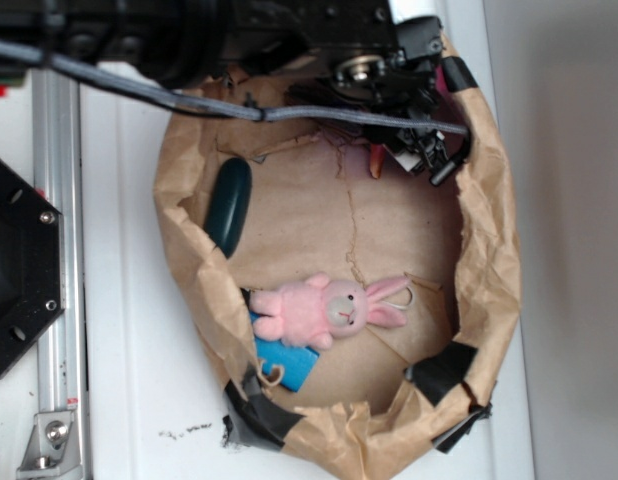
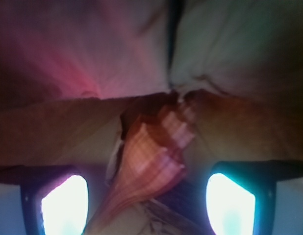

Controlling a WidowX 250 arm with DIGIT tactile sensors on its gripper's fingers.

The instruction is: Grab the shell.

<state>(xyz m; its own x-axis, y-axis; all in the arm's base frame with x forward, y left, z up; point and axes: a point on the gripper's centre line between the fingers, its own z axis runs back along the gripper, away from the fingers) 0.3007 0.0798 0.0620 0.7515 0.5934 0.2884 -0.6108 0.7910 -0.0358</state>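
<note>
The shell (image 2: 151, 156) is an orange-tan striped conch lying on brown paper. In the wrist view it fills the gap between my two bright fingertip pads (image 2: 63, 205), with its thin point running down to the lower left. Space shows on both sides of it, so the pads stand apart from it. My gripper (image 2: 146, 205) is open around the shell. In the exterior view only a small orange bit of the shell (image 1: 375, 160) shows at the back of the paper bag, beside my gripper (image 1: 429, 155). The arm hides the remainder of the shell.
The crumpled paper bag's wall (image 1: 489, 260) rings the work area and rises close to my gripper. Inside lie a pink bunny (image 1: 324, 310), a dark green oval (image 1: 229, 205) and a blue piece (image 1: 289, 362). A grey cable (image 1: 289, 113) crosses the back. A metal rail (image 1: 59, 250) runs at the left.
</note>
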